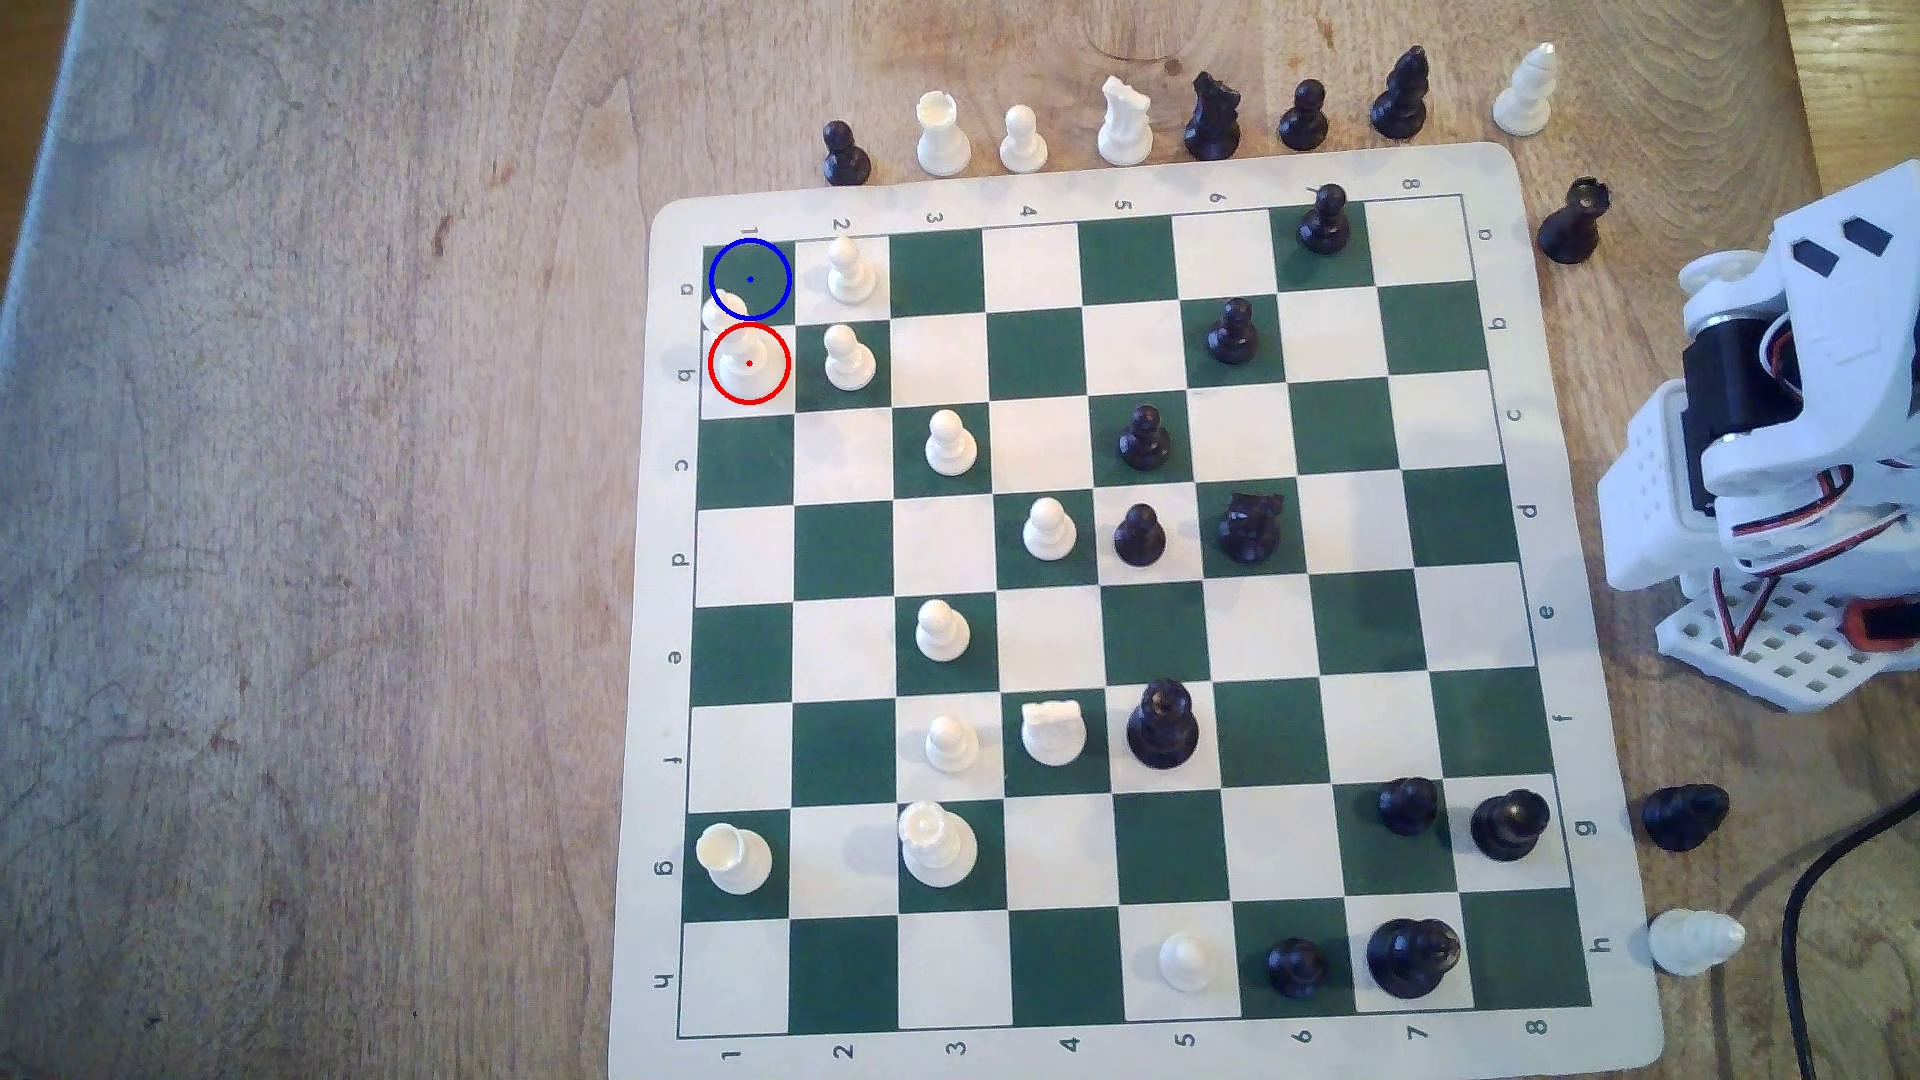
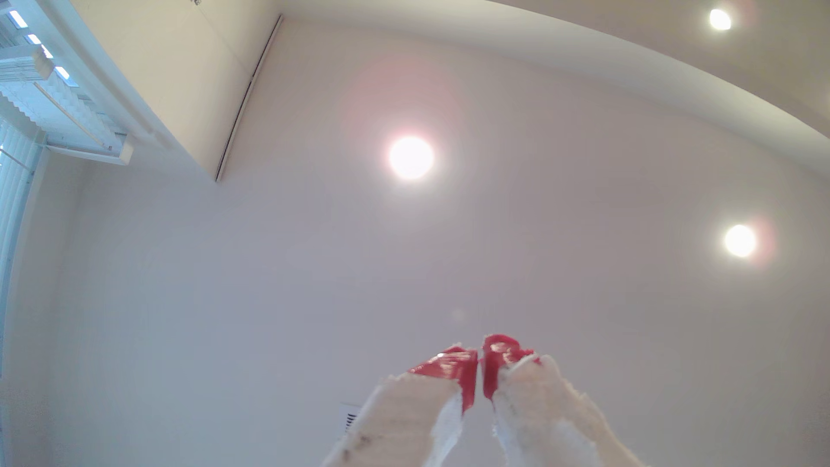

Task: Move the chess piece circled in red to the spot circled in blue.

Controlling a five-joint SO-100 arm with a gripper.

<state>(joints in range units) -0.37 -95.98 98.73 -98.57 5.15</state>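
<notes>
Chess piece (image 1: 740,358) stands red-ringed on the white square in the board's (image 1: 665,644) edge column, beside the blue-ringed dark green corner spot (image 1: 764,265). Red-tipped fingers (image 2: 462,372) closed together, empty, pointing at ceiling (image 2: 269,269). Arm (image 1: 1787,436) folded off the opposite board edge on the bench (image 1: 312,519).

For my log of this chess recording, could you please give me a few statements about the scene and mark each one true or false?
1. The tall cream-white chess piece stands on the white square ringed in red. True.
2. The dark green square ringed in blue holds a black pawn. False: no black pawn is there; just the cream piece's top overlaps the ring's edge.
3. The red-tipped gripper points at the ceiling, jaws nearly together and holding nothing. True.
4. The white robot arm reaches over the green-and-white chessboard. False: it sits folded off the exterior view's right edge of the board.
</notes>
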